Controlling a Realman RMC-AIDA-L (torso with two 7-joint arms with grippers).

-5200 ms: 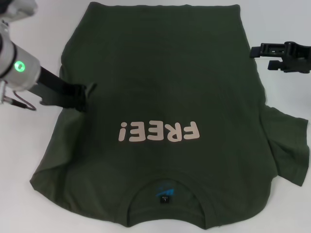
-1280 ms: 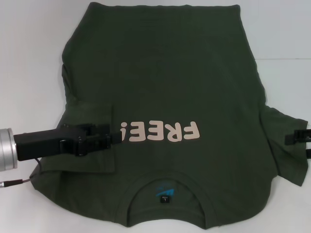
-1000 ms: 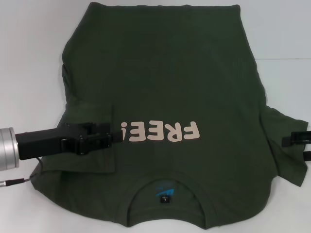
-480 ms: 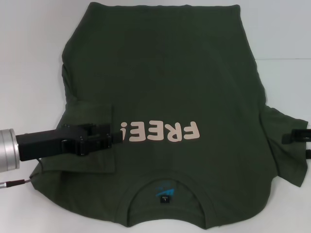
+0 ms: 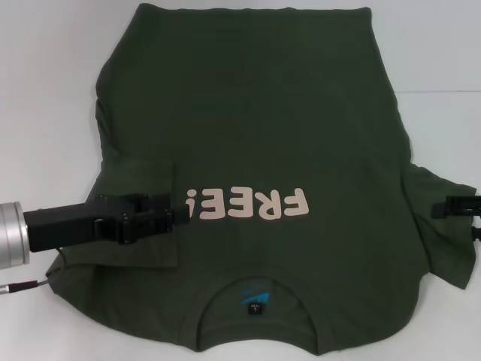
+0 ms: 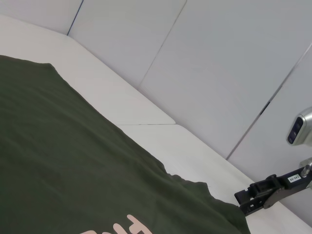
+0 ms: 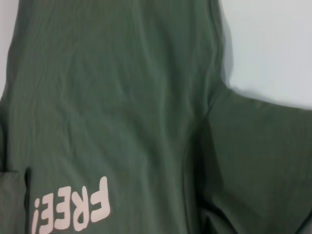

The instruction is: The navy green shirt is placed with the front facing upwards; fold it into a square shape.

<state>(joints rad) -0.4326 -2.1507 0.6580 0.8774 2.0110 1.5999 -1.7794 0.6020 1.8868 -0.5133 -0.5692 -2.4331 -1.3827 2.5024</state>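
While the navy green shirt (image 5: 255, 135) lies flat on the white worktop (image 5: 45, 68), front up, with its collar toward the robot and its hem at the far side, the left sleeve is already turned inward: a squared flap of cloth (image 5: 139, 214) lies over the chest just beside the pale "FREE!" lettering (image 5: 246, 204). The left tool (image 5: 179, 213) lies low across that flap, its tip almost at the exclamation mark; whether its fingers are together on the cloth or apart I cannot tell from the head view, and the left wrist view shows none of them. The right tool (image 5: 443, 208) hangs at the outer edge of the right sleeve (image 5: 443, 233), which is still spread out and rumpled on the worktop; its fingers are also too hidden at the frame's edge to judge. The step in hand looks like finishing the left sleeve fold and starting the matching one on the right. To do it well, the left tool should let the flap settle flat with its edge parallel to the shirt's side seam, and lift straight up, so the cloth is not dragged back out. The right tool should take the sleeve by its outer hem, not the loose middle, and carry it inward so both sides match, leaving straight edges for a square.
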